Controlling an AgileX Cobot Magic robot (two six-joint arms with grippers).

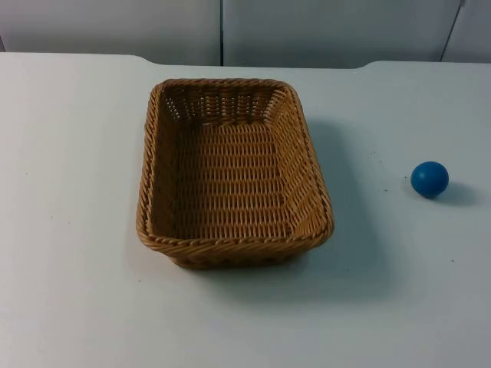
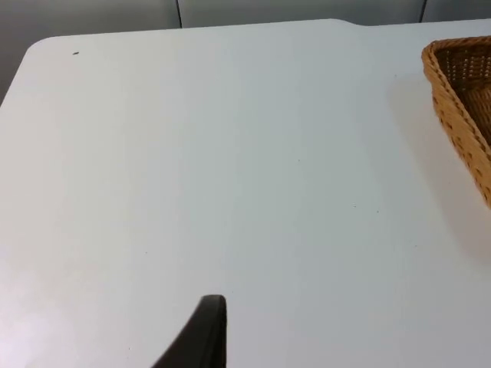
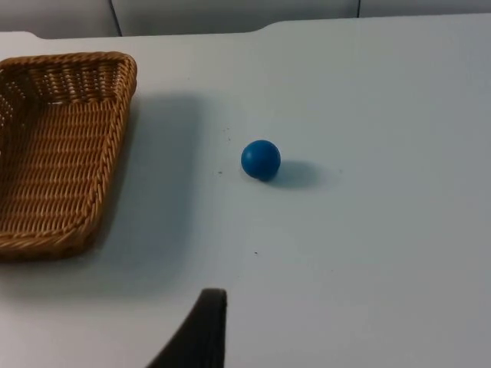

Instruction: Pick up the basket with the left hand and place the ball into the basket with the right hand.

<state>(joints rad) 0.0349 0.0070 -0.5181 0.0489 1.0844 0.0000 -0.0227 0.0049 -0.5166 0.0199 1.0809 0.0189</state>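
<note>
Overhead, we see a tan woven basket (image 1: 234, 172) mid-table (image 1: 69, 291), empty, with a blue ball (image 1: 430, 179) well apart on its right. By the left gripper (image 2: 201, 337), bare white top beside the basket's corner; by the right gripper (image 3: 201, 331), the ball sits free. We cannot tell how either claw stands.

The white surface (image 1: 77, 307) runs across nearly the whole frame, lightly speckled with a few tiny dark marks. Along the top edge of the frame stands the grey partition wall (image 1: 107, 27), split by thin vertical seams.
</note>
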